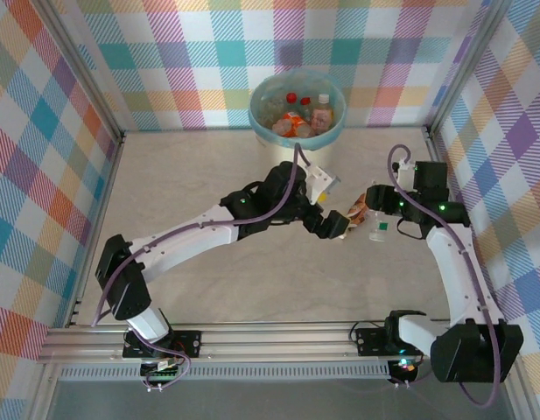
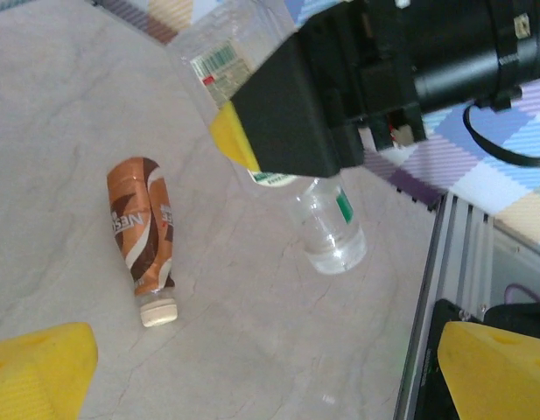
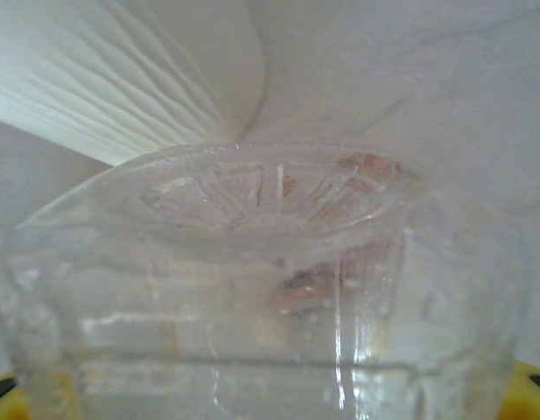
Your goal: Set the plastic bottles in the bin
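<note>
The cream-white bin [image 1: 259,115] with a teal liner stands at the far middle of the table, several bottles [image 1: 298,121] inside it. My right gripper [image 1: 375,222] is shut on a clear bottle with a green-marked label [image 2: 329,234], and holds it well above the table. The bottle's ribbed clear base [image 3: 270,262] sits right in front of the right wrist camera. A brown and orange bottle with a cream cap [image 2: 143,234] lies on the table beside it. My left gripper [image 2: 270,376] hovers to the left of both bottles, open, its yellow fingers [image 2: 35,369] wide apart with nothing between them.
The metal frame rail [image 2: 445,289] runs along the table's edge near the clear bottle. Checked walls [image 1: 42,157] close in the table on three sides. A white ribbed surface [image 3: 121,70] shows behind the held bottle. Bare marble tabletop [image 1: 182,166] stretches to the left.
</note>
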You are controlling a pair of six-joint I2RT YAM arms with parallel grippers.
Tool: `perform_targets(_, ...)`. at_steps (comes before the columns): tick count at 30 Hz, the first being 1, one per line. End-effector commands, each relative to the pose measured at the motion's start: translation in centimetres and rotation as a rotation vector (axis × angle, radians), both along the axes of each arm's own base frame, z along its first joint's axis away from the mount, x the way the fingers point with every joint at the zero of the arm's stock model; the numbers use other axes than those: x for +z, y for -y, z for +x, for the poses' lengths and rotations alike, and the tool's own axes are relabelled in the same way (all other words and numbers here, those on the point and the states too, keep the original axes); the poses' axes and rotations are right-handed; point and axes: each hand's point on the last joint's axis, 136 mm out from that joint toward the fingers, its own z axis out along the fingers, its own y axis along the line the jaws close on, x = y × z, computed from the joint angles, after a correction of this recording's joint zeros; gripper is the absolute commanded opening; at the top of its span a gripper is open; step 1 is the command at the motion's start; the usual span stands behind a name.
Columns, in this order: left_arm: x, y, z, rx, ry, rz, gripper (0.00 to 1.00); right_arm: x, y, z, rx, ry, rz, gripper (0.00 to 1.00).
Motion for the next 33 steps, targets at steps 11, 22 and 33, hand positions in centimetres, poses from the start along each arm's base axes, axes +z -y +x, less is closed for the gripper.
perform_targets(11,6.0,-3.1,0.4,0.056,0.058,-0.195,1.0,17.3,-8.4,-2.2,0.389,0.47,0.441,0.58)
perform_targets(22,10.6,-2.6,-2.8,-0.132,0.111,-0.323,0.91,22.3,-15.5,-5.7,0.733,0.599,0.54,0.61)
perform_targets(33,11.4,-3.3,-2.8,-0.117,0.147,-0.344,0.29,22.9,-16.8,-6.5,0.779,0.613,0.629,0.65)
